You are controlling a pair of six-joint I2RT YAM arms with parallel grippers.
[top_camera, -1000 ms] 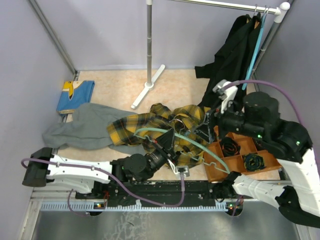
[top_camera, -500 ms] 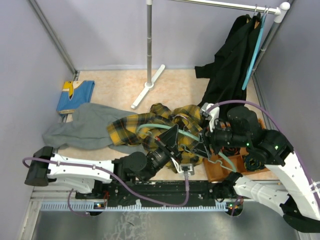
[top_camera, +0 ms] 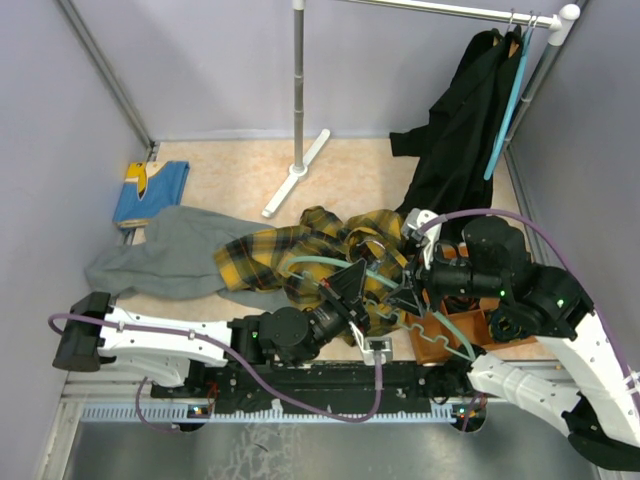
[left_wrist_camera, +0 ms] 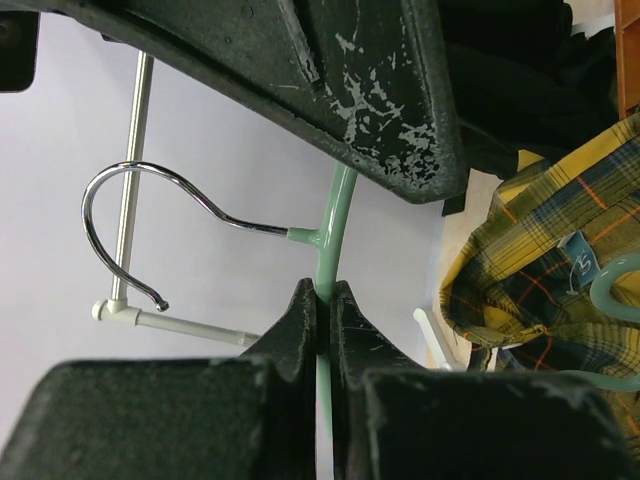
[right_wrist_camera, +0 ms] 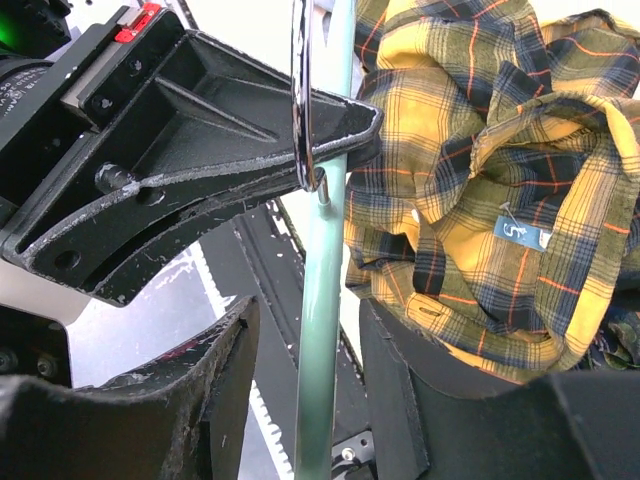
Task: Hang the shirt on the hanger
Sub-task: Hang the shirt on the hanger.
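Observation:
The pale teal hanger is lifted over the crumpled yellow plaid shirt. My left gripper is shut on the hanger's stem just below the metal hook, fingertips pinching it. My right gripper straddles one teal arm of the hanger. Its jaws are open, with a gap on each side of the bar. The shirt's collar with a blue size tag bunches just right of that gripper. The hanger's wavy lower bar trails toward the right.
A grey garment lies left of the shirt, a blue folded cloth behind it. A rack pole and foot stand at the back centre. A black garment hangs from the rail at right. An orange compartment tray sits under my right arm.
My right arm came down to the hanger, and its jaws narrowed around the teal bar. The left gripper kept its grip, shifting the hanger slightly right.

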